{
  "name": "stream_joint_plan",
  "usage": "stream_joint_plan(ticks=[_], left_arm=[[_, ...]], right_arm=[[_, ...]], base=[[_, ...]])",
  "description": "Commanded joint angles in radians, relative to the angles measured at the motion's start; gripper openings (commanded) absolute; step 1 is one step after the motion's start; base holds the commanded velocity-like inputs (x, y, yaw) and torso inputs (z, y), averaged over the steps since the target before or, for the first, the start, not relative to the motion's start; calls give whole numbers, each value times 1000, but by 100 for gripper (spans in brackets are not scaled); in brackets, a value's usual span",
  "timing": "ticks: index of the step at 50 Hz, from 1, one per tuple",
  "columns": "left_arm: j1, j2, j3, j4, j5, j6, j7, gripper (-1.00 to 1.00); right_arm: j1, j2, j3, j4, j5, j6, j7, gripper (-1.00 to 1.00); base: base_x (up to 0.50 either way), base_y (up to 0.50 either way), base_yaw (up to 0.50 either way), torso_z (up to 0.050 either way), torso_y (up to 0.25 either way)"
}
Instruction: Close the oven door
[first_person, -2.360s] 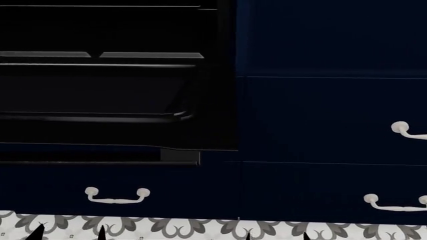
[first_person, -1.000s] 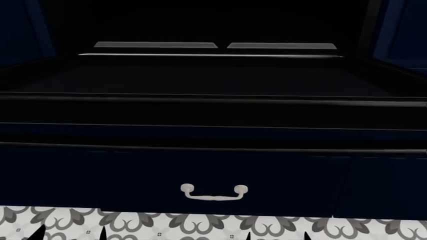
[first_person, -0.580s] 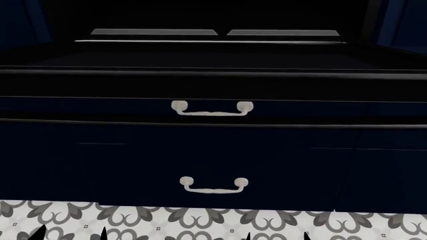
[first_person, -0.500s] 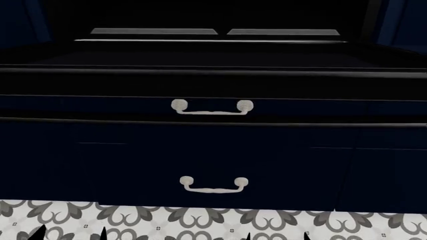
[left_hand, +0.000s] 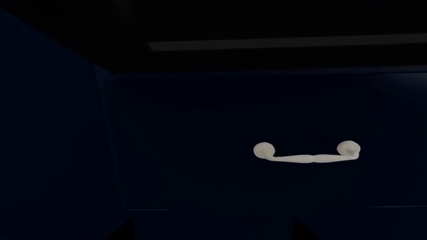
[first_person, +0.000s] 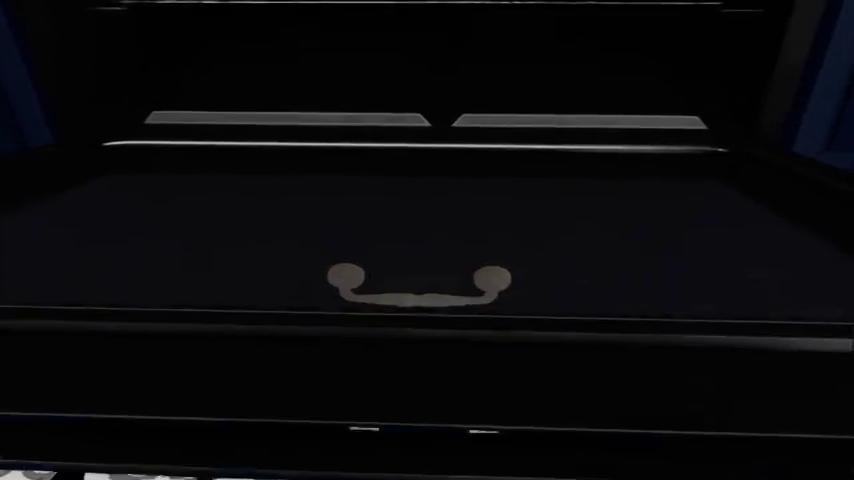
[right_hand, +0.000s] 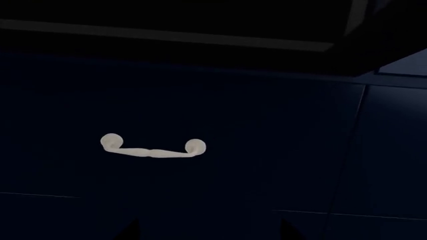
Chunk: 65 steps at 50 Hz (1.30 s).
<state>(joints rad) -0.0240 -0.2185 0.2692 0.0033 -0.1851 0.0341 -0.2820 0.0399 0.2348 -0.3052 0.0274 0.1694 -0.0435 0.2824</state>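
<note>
Oven door (first_person: 427, 230) lies open, flat; both grippers' jaw state cannot be told

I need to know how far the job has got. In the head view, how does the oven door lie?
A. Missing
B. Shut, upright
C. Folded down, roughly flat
C: the oven door spreads out flat and wide, a drawer handle showing dimly through its glass.

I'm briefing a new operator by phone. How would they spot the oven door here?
In the head view, find the black oven cavity between navy blue cabinets. The oven door is the wide flat black panel lying open across the middle. Unlike the navy drawer front, it is dark see-through glass: a white drawer handle shows dimly through it.
</note>
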Motion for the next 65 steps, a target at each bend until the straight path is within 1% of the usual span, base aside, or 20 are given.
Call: stream_joint_plan(ticks=[1, 21, 35, 38, 41, 42, 43, 44, 47, 48, 49, 50, 51, 53, 56, 60, 65], left_arm=[[-2, -3, 4, -2, -3, 4, -4, 100], [-3, -9, 11, -5, -10, 12, -10, 100], [2, -15, 11, 7, -23, 21, -13, 100], [-2, -15, 0, 18, -56, 16, -4, 100], [-9, -21, -1, 68, -49, -44, -35, 100], [-9, -23, -20, 121, -93, -115, -54, 100], [1, -37, -30, 201, -120, -146, -58, 100], [1, -43, -28, 233, -103, -176, -82, 100], [-22, -62, -46, 344, -151, -287, -111, 100], [-31, -80, -41, 395, -171, -333, -105, 100], [-41, -86, -39, 408, -191, -362, -99, 100], [-61, -90, -30, 426, -179, -414, -125, 100], [-72, -97, -33, 472, -197, -451, -132, 100], [-96, -101, -34, 512, -207, -512, -156, 100], [-118, -107, -37, 557, -214, -557, -178, 100], [-175, -118, -56, 616, -255, -644, -196, 100], [-245, -127, -98, 684, -343, -752, -208, 100]], right_arm=[[1, 4, -4, -3, 4, 2, 6, 100], [1, 9, -7, -6, 16, 3, 16, 100], [5, 10, -6, -3, 28, 9, 26, 100], [8, 8, 1, -20, 41, 30, 37, 100], [-4, 12, 21, -59, 74, 13, 32, 100], [-2, 18, 20, -95, 55, 77, 69, 100], [-7, 23, 23, -130, 64, 104, 75, 100], [-9, 25, 28, -152, 72, 122, 83, 100], [-13, 48, 56, -268, 94, 188, 115, 100], [-15, 61, 67, -318, 105, 225, 127, 100], [-15, 67, 72, -337, 115, 244, 130, 100], [-17, 76, 77, -369, 120, 273, 141, 100], [-16, 92, 72, -420, 96, 320, 166, 100], [-17, 112, 58, -479, 61, 353, 186, 100], [-7, 125, 37, -495, 23, 372, 196, 100], [-1, 128, 91, -559, 99, 403, 192, 100], [37, 155, 175, -703, 216, 523, 212, 100]], base=[[484, 0, 0, 0, 0], [461, 0, 0, 0, 0], [33, 0, 0, 0, 0], [0, 0, 0, 0, 0], [0, 0, 0, 0, 0], [0, 0, 0, 0, 0], [0, 0, 0, 0, 0], [0, 0, 0, 0, 0], [0, 0, 0, 0, 0], [0, 0, 0, 0, 0], [0, 0, 0, 0, 0], [0, 0, 0, 0, 0], [0, 0, 0, 0, 0], [0, 0, 0, 0, 0], [0, 0, 0, 0, 0], [0, 0, 0, 0, 0], [0, 0, 0, 0, 3]])
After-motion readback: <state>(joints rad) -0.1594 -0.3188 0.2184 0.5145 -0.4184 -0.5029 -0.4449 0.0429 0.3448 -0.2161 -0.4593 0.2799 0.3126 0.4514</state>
